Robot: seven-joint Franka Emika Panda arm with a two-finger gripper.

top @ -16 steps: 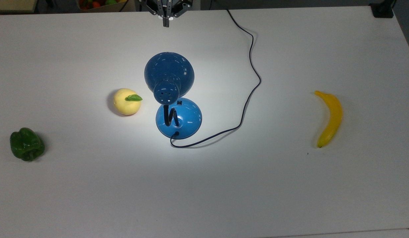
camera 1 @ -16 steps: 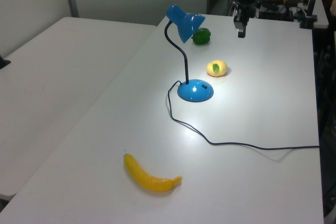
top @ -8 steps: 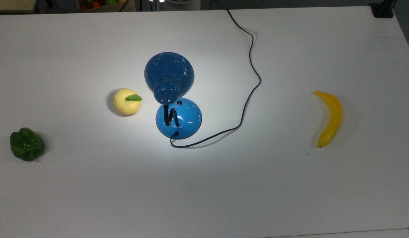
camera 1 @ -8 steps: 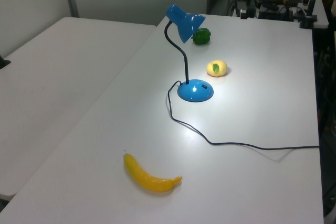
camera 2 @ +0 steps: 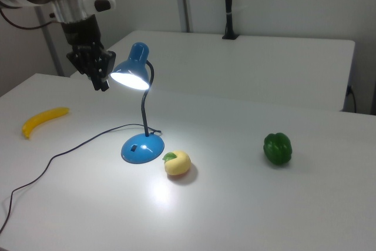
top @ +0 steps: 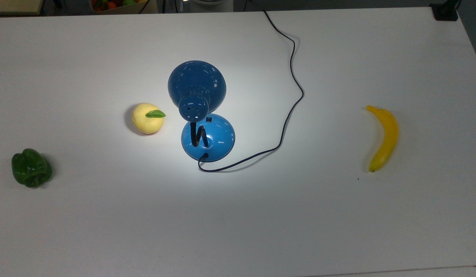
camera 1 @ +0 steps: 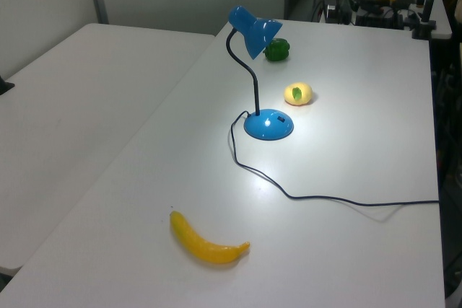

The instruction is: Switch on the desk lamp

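White tabletop (top: 338, 231) carries four items, with a second pale table behind it in the right view.

Desk lamp (top: 201, 111): glossy blue, standing near the tabletop's middle. Round base (camera 2: 142, 149) flat on the surface; black bendy neck (camera 1: 249, 77) rises to a domed shade with vent holes (top: 191, 108). Shade glows white inside in the right view, and a bright pool of light lies on the surface around the base. Thin black cord (top: 290, 92) leaves the base and snakes off to the tabletop's far edge in the top view.

Yellow fruit with green leaf (top: 147, 118): just beside the base, on the top view's left, apart from it.

Green pepper (top: 31, 168): well apart, far toward the top view's left.

Banana (top: 384, 137): well apart, toward the top view's right.

End effector (camera 2: 96, 69): black, raised above the tabletop, beside the shade on the right view's left, holding nothing; its fingers are narrowly open.
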